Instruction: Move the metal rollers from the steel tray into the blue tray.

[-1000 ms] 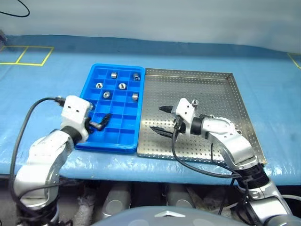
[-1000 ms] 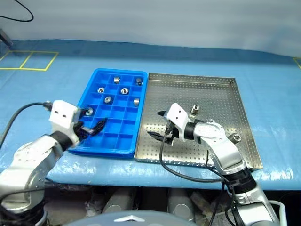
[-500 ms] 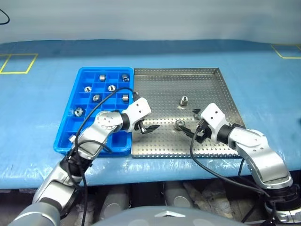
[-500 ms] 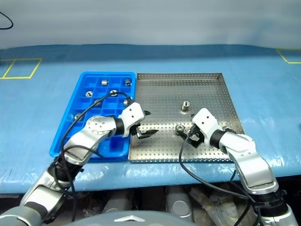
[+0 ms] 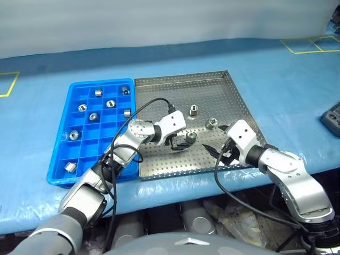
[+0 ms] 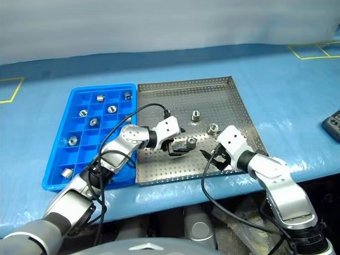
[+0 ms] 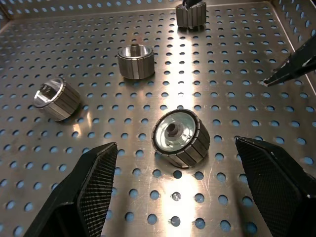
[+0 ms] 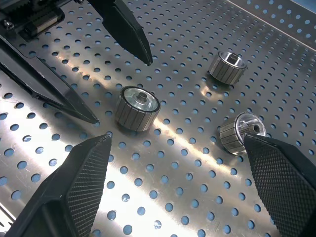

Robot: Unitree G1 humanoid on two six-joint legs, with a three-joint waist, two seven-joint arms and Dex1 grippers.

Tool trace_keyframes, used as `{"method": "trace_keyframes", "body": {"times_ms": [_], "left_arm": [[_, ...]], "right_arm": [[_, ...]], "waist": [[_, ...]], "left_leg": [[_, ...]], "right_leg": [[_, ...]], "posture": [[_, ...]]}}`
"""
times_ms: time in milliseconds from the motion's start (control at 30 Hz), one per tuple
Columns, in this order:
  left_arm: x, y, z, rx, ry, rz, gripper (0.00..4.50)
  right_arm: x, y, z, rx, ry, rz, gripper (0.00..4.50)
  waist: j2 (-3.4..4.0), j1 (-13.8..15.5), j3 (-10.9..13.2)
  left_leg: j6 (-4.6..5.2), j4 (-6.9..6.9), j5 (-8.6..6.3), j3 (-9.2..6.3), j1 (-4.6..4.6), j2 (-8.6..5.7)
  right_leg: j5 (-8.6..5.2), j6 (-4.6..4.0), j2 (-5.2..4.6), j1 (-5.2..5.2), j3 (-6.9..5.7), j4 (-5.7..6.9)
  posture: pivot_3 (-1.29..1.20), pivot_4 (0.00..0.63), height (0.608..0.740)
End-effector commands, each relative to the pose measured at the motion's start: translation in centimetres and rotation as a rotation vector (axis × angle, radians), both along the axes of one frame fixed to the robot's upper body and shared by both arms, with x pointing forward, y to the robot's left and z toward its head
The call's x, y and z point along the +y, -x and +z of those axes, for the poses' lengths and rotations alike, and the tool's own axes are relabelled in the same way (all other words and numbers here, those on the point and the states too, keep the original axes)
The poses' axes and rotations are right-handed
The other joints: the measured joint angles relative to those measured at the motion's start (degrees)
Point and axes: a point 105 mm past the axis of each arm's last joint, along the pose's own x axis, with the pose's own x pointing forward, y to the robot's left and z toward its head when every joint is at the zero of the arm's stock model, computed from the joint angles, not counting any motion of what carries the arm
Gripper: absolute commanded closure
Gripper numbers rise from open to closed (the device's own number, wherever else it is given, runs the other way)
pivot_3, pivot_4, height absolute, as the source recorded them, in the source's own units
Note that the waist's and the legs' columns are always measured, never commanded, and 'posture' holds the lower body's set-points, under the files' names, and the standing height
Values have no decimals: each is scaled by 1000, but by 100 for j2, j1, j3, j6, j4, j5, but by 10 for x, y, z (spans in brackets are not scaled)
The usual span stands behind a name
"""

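The steel tray [image 5: 212,85] holds metal rollers: one upright [image 5: 194,110], one on its side [image 5: 213,122], and one [image 5: 190,137] near the front. My left gripper [image 5: 182,141] reaches in from the blue tray's side, open. Its fingers [image 7: 94,187] stand on either side of the front roller [image 7: 178,137] without touching it. My right gripper [image 5: 213,150] is open at the tray's front right, pointing toward the same roller [image 8: 137,107]. A further roller [image 7: 191,15] lies near the tray's rim. The blue tray [image 5: 58,159] holds several rollers [image 5: 110,103].
The two trays lie side by side on the blue table cover, close to its front edge. A dark device [image 5: 332,114] lies at the right edge of the table. Yellow tape squares [image 5: 311,45] mark the far right. A black cable [image 5: 143,109] loops over the left arm.
The camera has swung right. My left gripper has moved from over the blue tray into the steel tray, up to the front roller. My right gripper has drawn back to the right.
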Motion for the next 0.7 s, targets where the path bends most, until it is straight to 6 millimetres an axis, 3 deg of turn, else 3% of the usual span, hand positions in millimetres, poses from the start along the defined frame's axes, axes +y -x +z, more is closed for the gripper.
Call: {"method": "trace_keyframes", "body": {"times_ms": [33,300,433,567,700], "left_arm": [[-6,-7,8,-35,8,-10,348],[-4,-18,-13,2,-44,47,348],[-6,-20,-13,4,-10,63,348],[-6,-18,-14,12,-4,55,1566],[-4,-17,-15,22,-1,53,1566]], "right_arm": [[8,0,11,-50,-13,19,0],[10,-1,10,-57,-22,22,0],[12,0,10,-59,-24,27,0],[13,-1,9,-58,-27,34,0],[14,-2,9,-59,-27,40,0]], "waist": [[0,-60,0],[-2,-213,1],[-2,-234,1],[-2,-256,1],[-2,-263,1]], "left_leg": [[1,0,0,1,0,0],[5,0,0,8,0,-1],[5,0,0,13,3,-1],[7,0,0,16,3,-1],[8,0,-1,18,3,-1]], "right_leg": [[1,2,0,0,1,0],[2,10,0,-2,13,-1],[3,14,0,-2,18,-1],[4,16,0,-3,22,-1],[4,17,0,-3,24,-1]], "posture": [[-322,150,740],[-328,150,740],[-328,150,740],[-326,150,740],[-318,150,740]]}}
